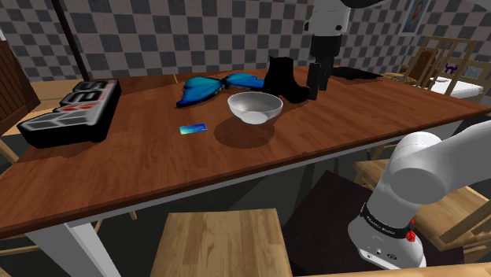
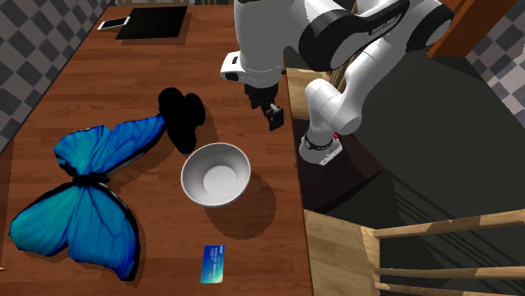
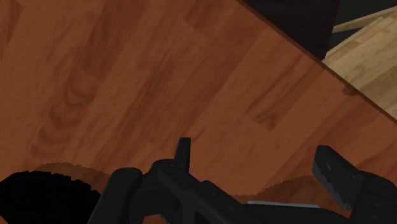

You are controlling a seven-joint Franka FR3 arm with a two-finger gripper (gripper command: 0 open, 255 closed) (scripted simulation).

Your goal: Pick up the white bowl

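Jaws stand apart near the white bowl (image 2: 215, 177); black boot (image 3: 38, 198) partly cut off.

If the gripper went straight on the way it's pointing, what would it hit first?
Most likely the bare wooden table, near its edge: the open gripper points down at it. The black boot and white bowl lie off to the side.

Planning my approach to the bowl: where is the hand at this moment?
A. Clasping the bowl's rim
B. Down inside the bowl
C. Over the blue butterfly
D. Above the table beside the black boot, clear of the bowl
D: the hand hangs beside the black boot, apart from the white bowl, with its fingers open and holding nothing.
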